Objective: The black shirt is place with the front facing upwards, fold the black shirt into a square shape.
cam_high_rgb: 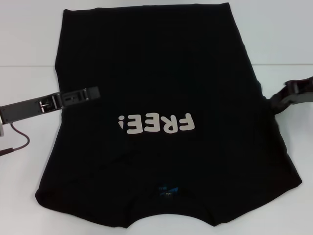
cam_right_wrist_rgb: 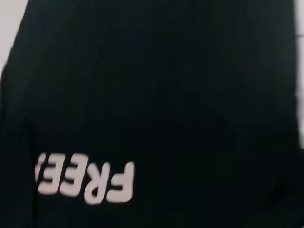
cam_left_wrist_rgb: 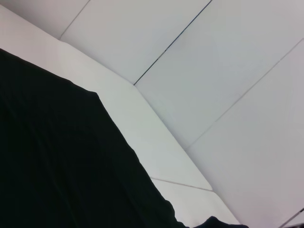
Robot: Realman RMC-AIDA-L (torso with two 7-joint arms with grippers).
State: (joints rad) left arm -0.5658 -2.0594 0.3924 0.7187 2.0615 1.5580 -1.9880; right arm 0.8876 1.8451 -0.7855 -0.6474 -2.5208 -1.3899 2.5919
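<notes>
The black shirt [cam_high_rgb: 161, 73] lies flat on the white table [cam_high_rgb: 29, 39], front up, its off-white "FREE!" lettering [cam_high_rgb: 157, 124] upside down to me. Its collar with the small blue neck label [cam_high_rgb: 166, 190] is at the near edge and the hem at the far edge. My left gripper [cam_high_rgb: 94, 92] reaches in from the left, its tip over the shirt's left edge at mid-height. My right gripper [cam_high_rgb: 275, 100] is at the shirt's right edge, about level with the lettering. The left wrist view shows a black shirt [cam_left_wrist_rgb: 57, 166] edge on the table. The right wrist view is filled by the shirt [cam_right_wrist_rgb: 166, 85] and its lettering [cam_right_wrist_rgb: 85, 183].
A thin dark cable [cam_high_rgb: 19, 142] hangs from my left arm over the table at the near left. Bare white table [cam_left_wrist_rgb: 156, 142] borders the shirt on the left, right and far sides, with pale wall panels [cam_left_wrist_rgb: 213, 71] beyond.
</notes>
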